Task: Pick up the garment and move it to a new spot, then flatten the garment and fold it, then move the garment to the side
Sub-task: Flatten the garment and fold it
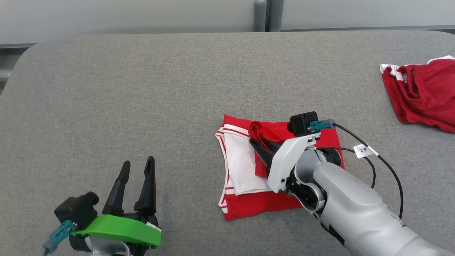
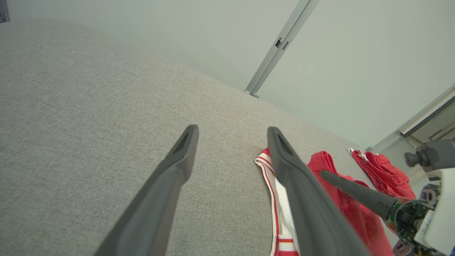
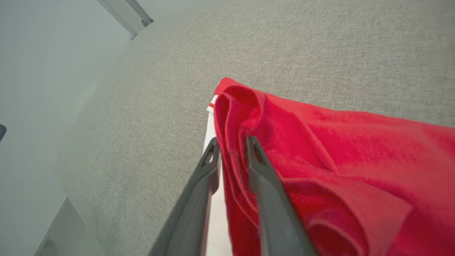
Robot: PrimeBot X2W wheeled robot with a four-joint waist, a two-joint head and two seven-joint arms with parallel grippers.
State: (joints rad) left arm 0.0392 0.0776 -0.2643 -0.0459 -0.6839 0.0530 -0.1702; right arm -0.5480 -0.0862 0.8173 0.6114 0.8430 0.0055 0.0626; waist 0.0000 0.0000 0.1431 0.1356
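The garment (image 1: 245,204), red with white panels and striped trim, lies folded on the grey cloth-covered table (image 1: 142,89), right of centre. My right gripper (image 1: 258,141) rests on its top and is slightly open. A raised fold of the red garment (image 3: 337,142) stands between the fingers of the right gripper (image 3: 233,142). My left gripper (image 1: 138,161) hovers open and empty at the lower left, well clear of the cloth. In the left wrist view the left gripper (image 2: 231,129) points across the table, with the garment (image 2: 321,163) to its right.
A second red garment (image 1: 423,96) lies crumpled at the table's far right edge and is also in the left wrist view (image 2: 384,174). A black cable with a white tag (image 1: 364,150) trails from my right wrist. A wall with a metal post (image 1: 265,14) stands behind the table.
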